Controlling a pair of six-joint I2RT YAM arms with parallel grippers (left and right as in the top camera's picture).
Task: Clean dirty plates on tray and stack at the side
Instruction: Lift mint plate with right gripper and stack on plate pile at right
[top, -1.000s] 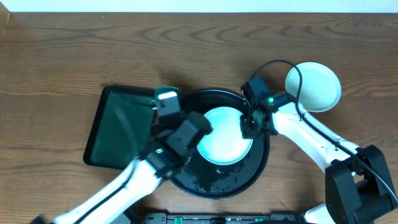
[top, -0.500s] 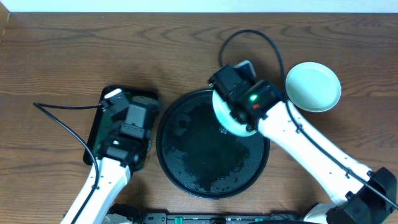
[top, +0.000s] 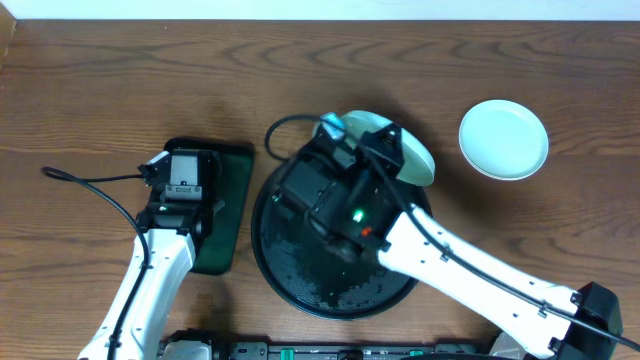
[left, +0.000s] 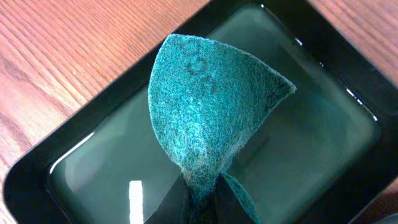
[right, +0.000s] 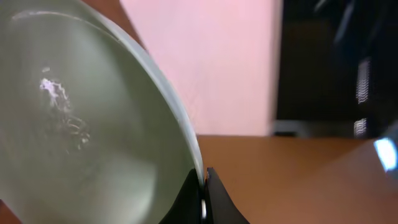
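From above, the large round black tray (top: 292, 282) with its wet, glossy floor has no plate lying on it now. A second ago a pale mint-white round plate (top: 410, 155) lay flat in the middle with both arms working over it. Now the right claw (top: 383, 148) has that plate up and tilted on edge above the tray's far rim. A second plate (top: 503, 138) of the same kind sits well apart to the right on the brown wooden table (top: 100, 80); I cannot tell whether another lies under it. The left claw (top: 187, 172) has pulled back off the black tray and hangs over the dark green rectangular tray (top: 230, 205) beside it. In the left wrist view that claw (left: 202, 202) is pinched narrow on the bottom of a folded teal scouring pad (left: 208, 112), which stands up over the shiny basin of the green tray (left: 311, 143). In the right wrist view the right claw (right: 202, 202) is clamped tight on the rim of the plate (right: 81, 124), whose hollow face fills the left of the picture and carries a little pale residue or droplets. To my eye the scrubbing of this plate is over and the carry to the stack at the side has begun; it must be levelled before it is set on the one waiting there.
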